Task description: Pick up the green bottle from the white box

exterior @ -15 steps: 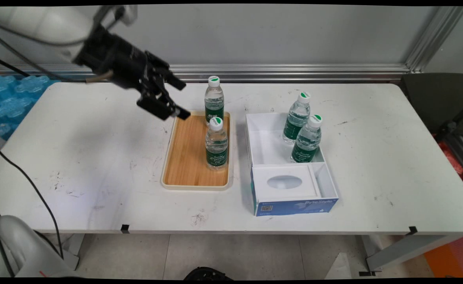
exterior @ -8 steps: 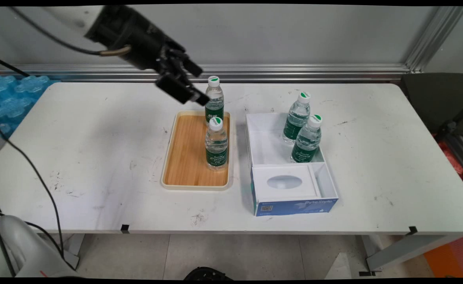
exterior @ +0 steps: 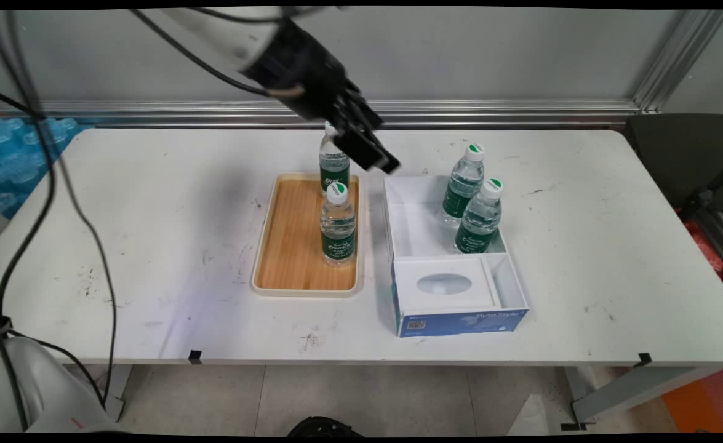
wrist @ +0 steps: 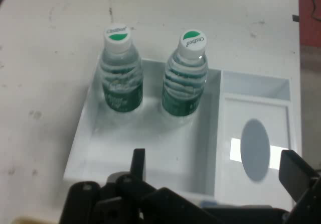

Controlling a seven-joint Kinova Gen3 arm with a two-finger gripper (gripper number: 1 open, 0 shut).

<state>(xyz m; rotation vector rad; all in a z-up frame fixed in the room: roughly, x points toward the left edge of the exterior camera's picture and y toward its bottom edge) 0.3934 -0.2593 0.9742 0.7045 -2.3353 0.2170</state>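
Note:
My gripper (exterior: 381, 161) hangs in the air over the far end of the gap between the wooden tray (exterior: 287, 246) and the white box (exterior: 407, 215), open and empty. On the tray stand two water bottles with green labels: the far one (exterior: 334, 166) just left of the gripper, its cap hidden behind it, and the near one (exterior: 338, 224). Two more bottles (exterior: 463, 184) (exterior: 479, 218) stand in the box's far compartment. In the hand view the gripper (wrist: 215, 171) looks down on those bottles (wrist: 120, 78) (wrist: 185, 76) in the box (wrist: 150, 148), fingers (wrist: 138, 162) spread wide.
The box's near part holds a white insert with an oval hole (exterior: 444, 284) and has a blue front. A blue pack of bottles (exterior: 16, 160) lies beyond the table's left edge. A dark chair (exterior: 687, 160) stands at the right. A metal rail (exterior: 490, 112) runs along the back.
The gripper has swung to the right, from left of the tray's far corner, past the far tray bottle, to the gap before the box. Bottles, tray and box have not moved.

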